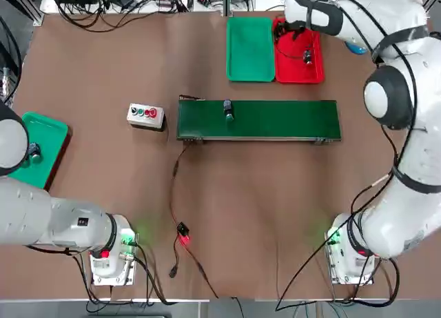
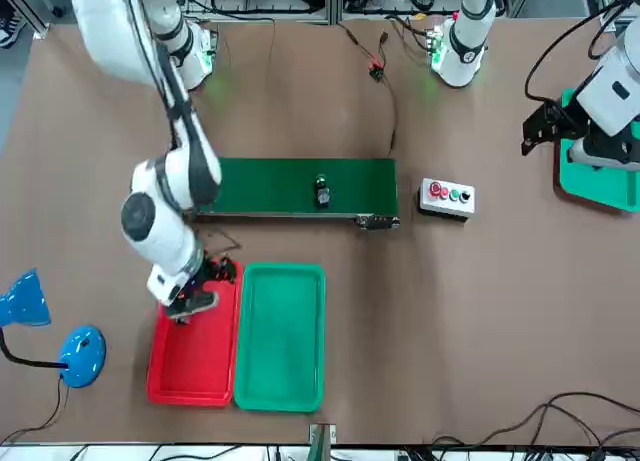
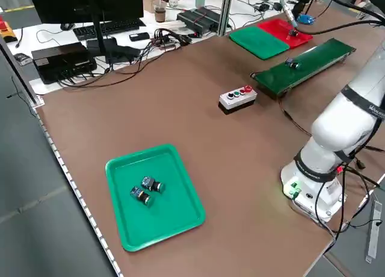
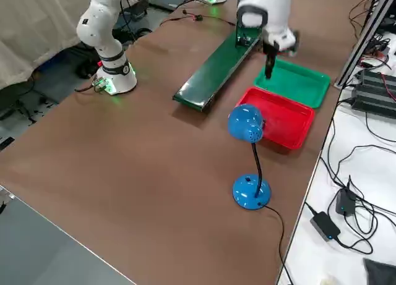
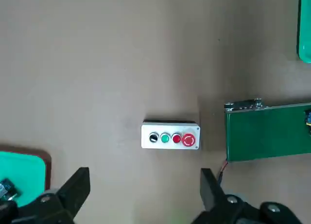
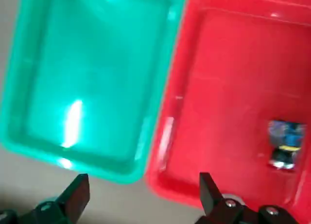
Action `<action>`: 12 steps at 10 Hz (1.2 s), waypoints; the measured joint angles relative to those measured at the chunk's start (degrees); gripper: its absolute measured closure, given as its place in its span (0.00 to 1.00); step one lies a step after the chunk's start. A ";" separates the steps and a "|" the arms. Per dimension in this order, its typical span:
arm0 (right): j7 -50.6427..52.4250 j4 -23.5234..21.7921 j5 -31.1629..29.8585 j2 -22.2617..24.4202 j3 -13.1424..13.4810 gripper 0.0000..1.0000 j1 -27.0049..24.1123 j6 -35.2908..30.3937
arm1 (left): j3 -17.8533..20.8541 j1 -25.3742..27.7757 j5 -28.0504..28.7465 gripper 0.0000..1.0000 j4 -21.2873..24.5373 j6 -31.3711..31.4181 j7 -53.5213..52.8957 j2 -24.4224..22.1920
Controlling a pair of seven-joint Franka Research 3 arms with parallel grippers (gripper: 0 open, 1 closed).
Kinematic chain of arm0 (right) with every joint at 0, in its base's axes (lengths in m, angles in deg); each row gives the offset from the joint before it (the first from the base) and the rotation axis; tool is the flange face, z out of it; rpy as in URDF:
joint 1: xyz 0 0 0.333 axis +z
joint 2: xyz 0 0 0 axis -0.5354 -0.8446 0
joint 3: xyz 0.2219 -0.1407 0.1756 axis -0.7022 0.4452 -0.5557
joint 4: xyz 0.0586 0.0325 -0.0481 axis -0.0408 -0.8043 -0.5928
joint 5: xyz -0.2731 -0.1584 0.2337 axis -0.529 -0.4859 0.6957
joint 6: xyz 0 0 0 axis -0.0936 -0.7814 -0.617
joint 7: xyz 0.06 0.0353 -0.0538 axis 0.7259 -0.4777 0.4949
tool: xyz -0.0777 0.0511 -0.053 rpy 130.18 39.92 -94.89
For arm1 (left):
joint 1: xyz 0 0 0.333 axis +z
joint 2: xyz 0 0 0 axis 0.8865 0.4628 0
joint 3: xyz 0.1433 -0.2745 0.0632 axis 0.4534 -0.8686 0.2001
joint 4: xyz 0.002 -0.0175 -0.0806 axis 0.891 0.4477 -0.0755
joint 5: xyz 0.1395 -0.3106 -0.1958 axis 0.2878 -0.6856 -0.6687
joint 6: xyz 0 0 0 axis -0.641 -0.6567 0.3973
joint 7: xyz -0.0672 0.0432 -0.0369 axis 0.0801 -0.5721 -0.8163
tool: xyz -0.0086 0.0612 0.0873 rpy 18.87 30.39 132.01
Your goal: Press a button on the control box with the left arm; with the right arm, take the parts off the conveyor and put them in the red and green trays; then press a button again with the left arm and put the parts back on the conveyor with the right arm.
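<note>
Red tray (image 1: 298, 63) holds one part (image 6: 285, 145) | right end effector (image 6: 141, 195) spread, empty | left end effector (image 5: 143, 192) parked, spread | next: conveyor part (image 1: 228, 111) to be fetched

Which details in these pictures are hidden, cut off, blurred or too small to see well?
- Part in the red tray: blurred in the right wrist view; its shape is unclear.
- Part on the conveyor: too small in the top view to identify.
- Right gripper: in the front view its own arm hides most of it.
- Second green tray: partly covered by the left arm in the top view.
- Control box button labels: too small.
</note>
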 joint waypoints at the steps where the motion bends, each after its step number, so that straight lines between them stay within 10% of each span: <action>1: -4.03 -0.09 0.00 1.27 -0.06 0.00 3.15 -2.35 | 0.01 0.00 0.00 0.00 -0.01 -0.01 0.00 0.01; 12: -31.33 -2.75 -2.01 -5.34 -0.02 0.01 25.91 5.12 | 0.07 0.14 0.00 0.00 -0.03 -0.02 0.00 0.02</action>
